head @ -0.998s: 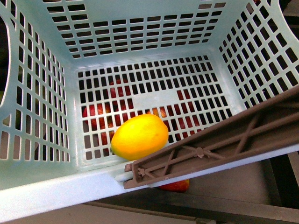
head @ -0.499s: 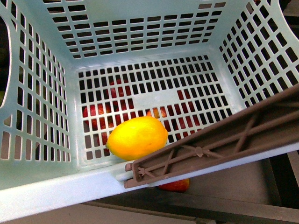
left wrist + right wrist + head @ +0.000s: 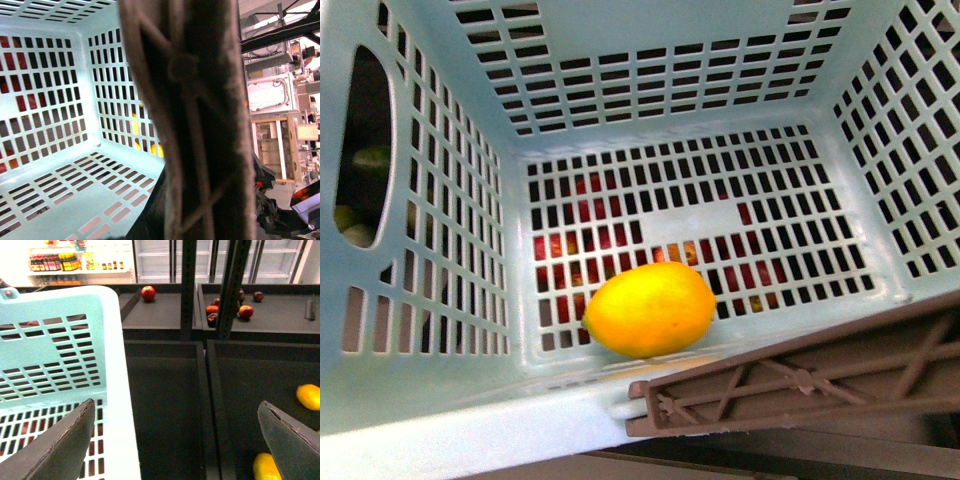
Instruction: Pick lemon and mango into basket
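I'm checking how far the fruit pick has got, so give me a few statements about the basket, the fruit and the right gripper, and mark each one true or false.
1. The lemon lies on the floor of the basket. True.
2. The mango sits in the basket next to the lemon. False: the lemon is the only fruit inside.
3. The right gripper is open with nothing between its fingers. True.
4. The brown handle stands upright over the middle of the basket. False: it is swung down and lies along the near rim.

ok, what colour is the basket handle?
Brown handle, clearest in the front view.
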Available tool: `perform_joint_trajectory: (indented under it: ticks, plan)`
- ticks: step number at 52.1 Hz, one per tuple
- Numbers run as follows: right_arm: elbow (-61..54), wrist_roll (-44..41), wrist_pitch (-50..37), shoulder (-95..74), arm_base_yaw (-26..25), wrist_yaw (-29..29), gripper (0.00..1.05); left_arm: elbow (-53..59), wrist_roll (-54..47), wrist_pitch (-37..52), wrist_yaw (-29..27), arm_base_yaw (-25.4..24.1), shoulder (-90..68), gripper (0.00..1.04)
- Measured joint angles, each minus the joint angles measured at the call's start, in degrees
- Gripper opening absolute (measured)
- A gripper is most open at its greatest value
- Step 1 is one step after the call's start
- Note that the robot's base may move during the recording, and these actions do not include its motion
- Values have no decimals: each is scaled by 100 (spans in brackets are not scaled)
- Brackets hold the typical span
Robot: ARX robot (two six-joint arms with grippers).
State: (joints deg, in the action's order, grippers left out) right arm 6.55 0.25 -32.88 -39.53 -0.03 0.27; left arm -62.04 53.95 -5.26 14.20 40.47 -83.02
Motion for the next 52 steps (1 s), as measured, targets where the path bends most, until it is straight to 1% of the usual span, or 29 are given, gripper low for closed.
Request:
perform_joint_trajectory:
  ticks: [23,35,52]
  plan:
    - [-22,-2,2,9,2,-24,96,17,22,0,-140,-74,22,4]
    - [-26,-4,2,20,0,-28,96,17,15,0,-70,-74,31,4]
    - [-31,-4,0,20,2,-28,96,17,4,0,-109,-74,33,4]
